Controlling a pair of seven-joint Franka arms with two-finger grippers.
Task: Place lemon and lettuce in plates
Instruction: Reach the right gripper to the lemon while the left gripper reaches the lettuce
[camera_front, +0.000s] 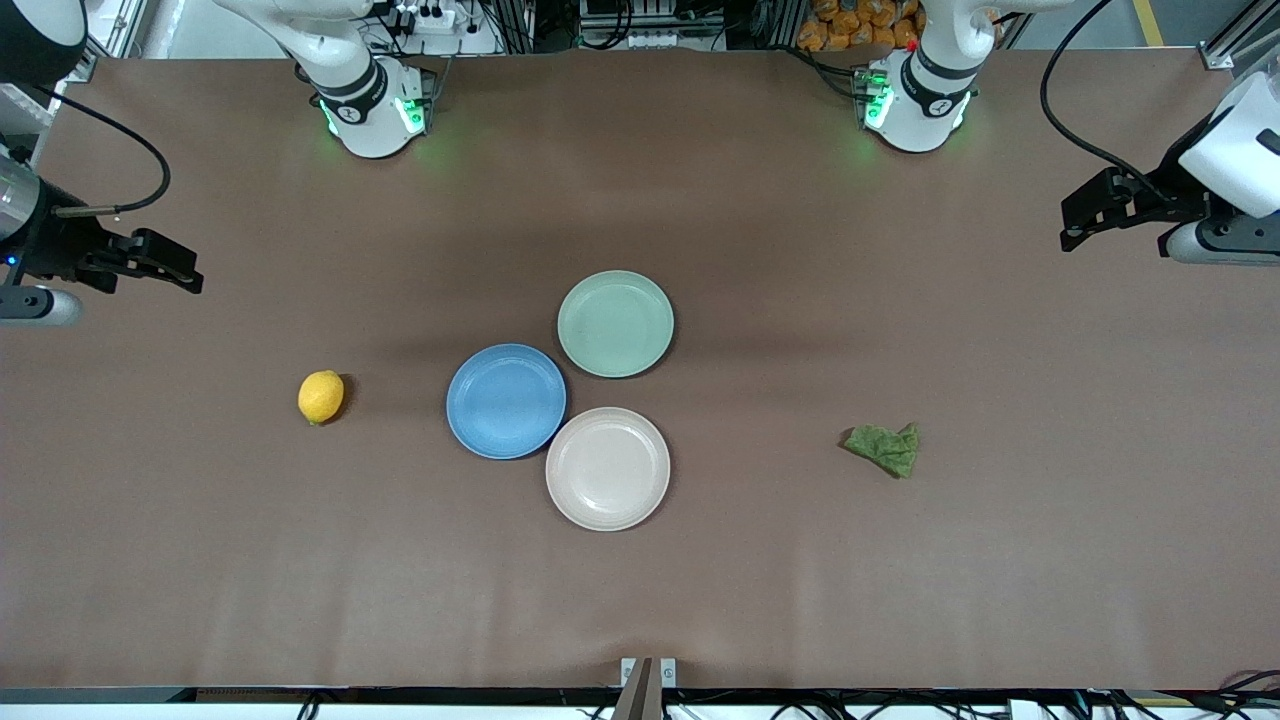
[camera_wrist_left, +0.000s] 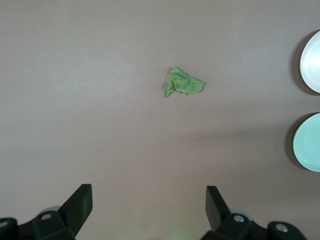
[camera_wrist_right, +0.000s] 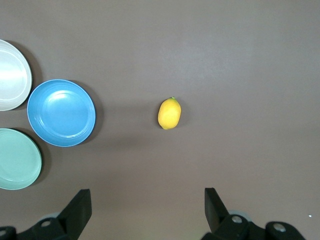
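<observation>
Pale green plate (camera_front: 615, 323) mid-table on brown table (camera_front: 900, 580), w/ nothing in it.

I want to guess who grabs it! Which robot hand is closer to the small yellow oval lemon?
Right. The right gripper hangs open at the lemon's end of the table; the left gripper waits open at the other end.

table (camera_front: 900, 600) | 3 plates (camera_front: 506, 401) | lemon (camera_front: 321, 397) | lettuce (camera_front: 884, 447)

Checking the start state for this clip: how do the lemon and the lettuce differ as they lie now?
The lemon is a smooth yellow oval; the lettuce is a wrinkled, flat green piece with a ragged outline. The lemon lies toward the right arm's end of the table, the lettuce toward the left arm's end. Both rest on the bare table, in no plate, ungripped.
</observation>
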